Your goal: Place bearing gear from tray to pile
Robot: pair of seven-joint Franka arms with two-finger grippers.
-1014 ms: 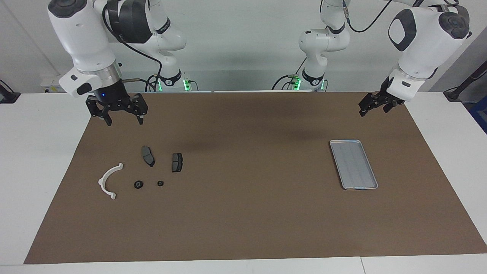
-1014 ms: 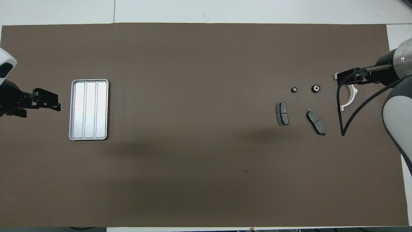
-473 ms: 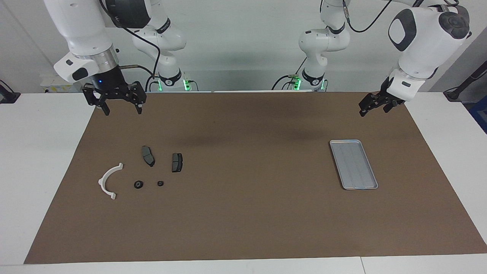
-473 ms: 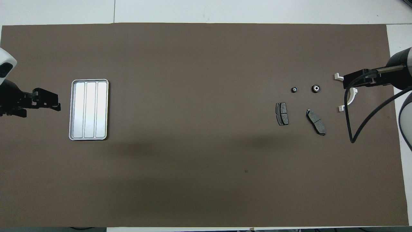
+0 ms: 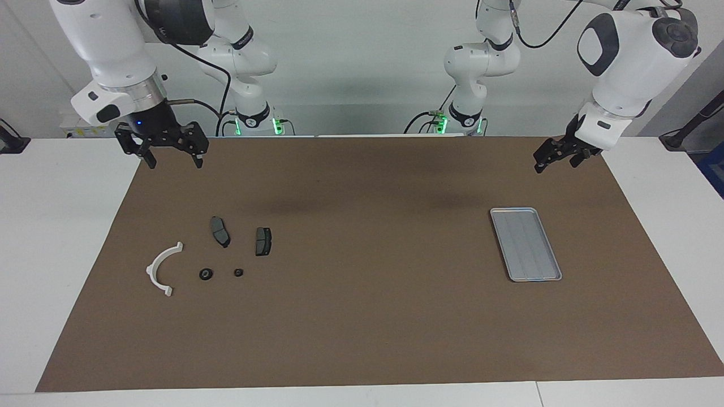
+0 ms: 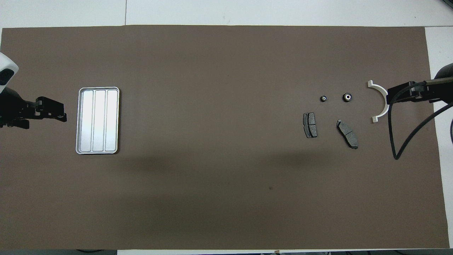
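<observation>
A white table (image 5: 51,226) carries a large brown mat (image 5: 362,316) that reaches nearly to its edges. A plain pale wall (image 5: 362,68) rises along the table's robot-side edge, evenly lit, with soft shadows falling across the mat

At nine o'clock on the brown mat (image 6: 219,177) lies the tray (image 6: 97,120), nothing in it. At three o'clock sit two small round black parts (image 6: 347,97), two pads (image 6: 310,124) and a white bracket (image 6: 379,101).
</observation>
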